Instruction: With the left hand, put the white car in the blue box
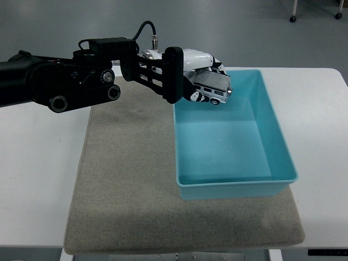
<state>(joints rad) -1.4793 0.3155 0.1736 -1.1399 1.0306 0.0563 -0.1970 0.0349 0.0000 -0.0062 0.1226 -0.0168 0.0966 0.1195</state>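
Left hand [190,76], black-framed with white-tipped fingers, is seen clenched around the small white-and-silver toy car [212,87], which is held in the air over the far-left corner of the open light-blue plastic box [272,136]. The car is carried roughly level, its length running left to right, with its wheels facing down toward the box floor; this attitude appears suited to a release that would land it upright. It is kept above the rim rather than down inside, so the box wall is cleared, and no contact between car and box can be made out. The fingers are closed on the near and far sides of the car, with little gap left; the exact contact of each fingertip is hidden by the hand itself. The box is set on the right part of a grey-beige fabric mat [125,185] spread over the white table [38,174], well within reach of the left arm. The box interior is seen bare. The right hand is not in view.
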